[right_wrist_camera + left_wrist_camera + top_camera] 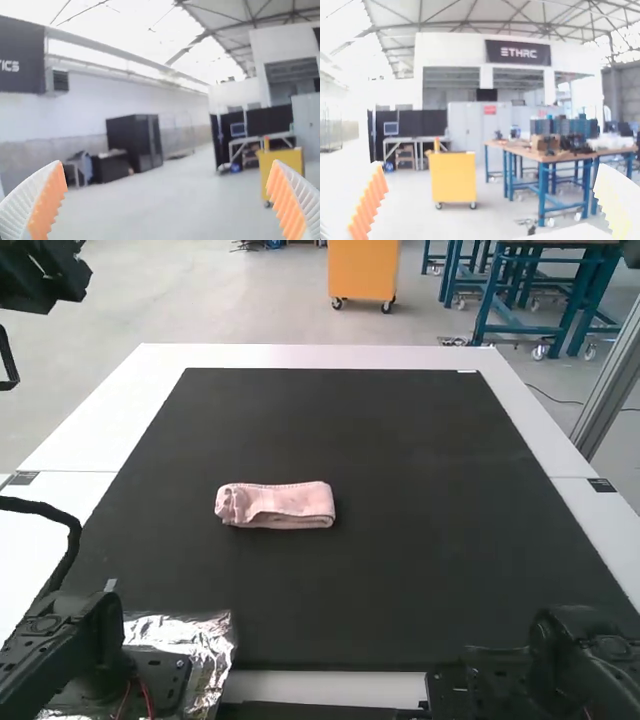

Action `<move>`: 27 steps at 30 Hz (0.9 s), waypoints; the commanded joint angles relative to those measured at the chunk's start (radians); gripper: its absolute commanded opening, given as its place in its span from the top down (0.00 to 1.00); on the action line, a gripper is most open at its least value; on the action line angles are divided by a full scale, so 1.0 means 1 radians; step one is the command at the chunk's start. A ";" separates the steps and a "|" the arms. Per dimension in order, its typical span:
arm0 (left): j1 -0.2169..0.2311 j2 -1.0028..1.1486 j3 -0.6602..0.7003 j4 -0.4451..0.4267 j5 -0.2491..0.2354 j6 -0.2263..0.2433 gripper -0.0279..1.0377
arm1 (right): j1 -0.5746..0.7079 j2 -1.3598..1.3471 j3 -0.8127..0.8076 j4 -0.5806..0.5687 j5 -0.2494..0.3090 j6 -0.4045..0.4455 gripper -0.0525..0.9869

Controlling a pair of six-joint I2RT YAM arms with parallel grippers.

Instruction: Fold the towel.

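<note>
Left end effector and right end effector gape empty, aimed out past the worktop, presumably because the towel, folded into a narrow bundle on the mat, needs no more holding.

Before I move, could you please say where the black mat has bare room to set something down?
The mat is bare between the towel and the far white border, and rightward to the right border; the left arm and foil crowd its near-left corner.
</note>
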 commanded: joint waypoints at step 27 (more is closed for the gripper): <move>-0.007 -0.362 -0.723 0.304 -0.145 0.116 0.06 | -0.097 -0.295 -0.833 0.521 0.418 -0.271 0.07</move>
